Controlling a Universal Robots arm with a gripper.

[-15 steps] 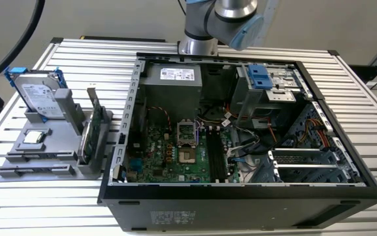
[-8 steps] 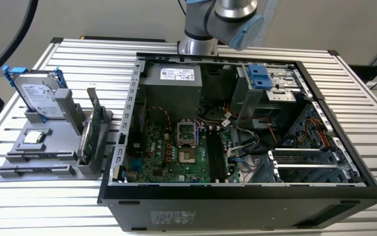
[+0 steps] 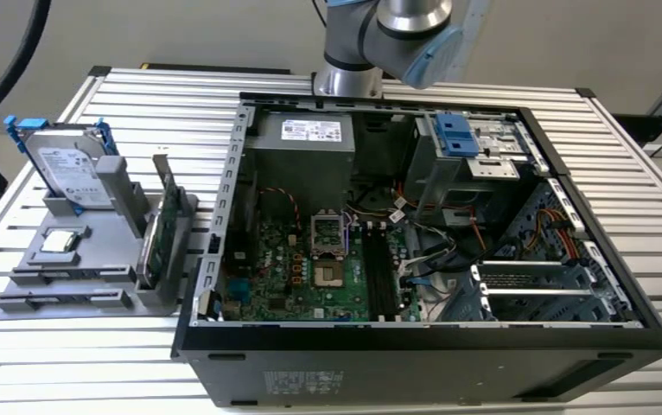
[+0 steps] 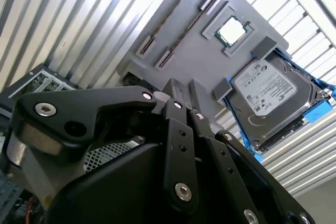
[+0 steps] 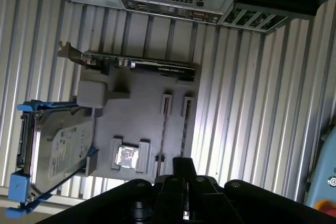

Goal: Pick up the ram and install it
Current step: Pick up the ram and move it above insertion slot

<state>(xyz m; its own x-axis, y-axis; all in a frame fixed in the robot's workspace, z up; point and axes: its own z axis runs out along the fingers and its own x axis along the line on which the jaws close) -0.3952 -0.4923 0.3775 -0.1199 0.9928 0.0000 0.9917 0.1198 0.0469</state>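
Observation:
The ram (image 5: 163, 129) is a slim dark bar standing edge-on in a slot of the grey holder (image 5: 142, 114), with a second bar like it (image 5: 184, 127) alongside. In the second wrist view the ram (image 4: 171, 14) lies beyond the fingertips on the holder (image 4: 194, 61). My gripper (image 5: 180, 165) hovers above the holder's edge, clear of the bars, and its black fingers (image 4: 174, 88) are pressed together with nothing between them. In the exterior view the holder (image 3: 78, 259) sits on the slatted table at the exterior view's left, beside the open computer case (image 3: 423, 216).
On the holder are a hard drive in a blue frame (image 5: 58, 145), a processor chip (image 5: 127, 157) and a tall green card with a metal bracket (image 5: 142, 65). The case's motherboard (image 3: 296, 277) has long black slots (image 3: 379, 277). The arm's base (image 3: 348, 78) stands behind the case.

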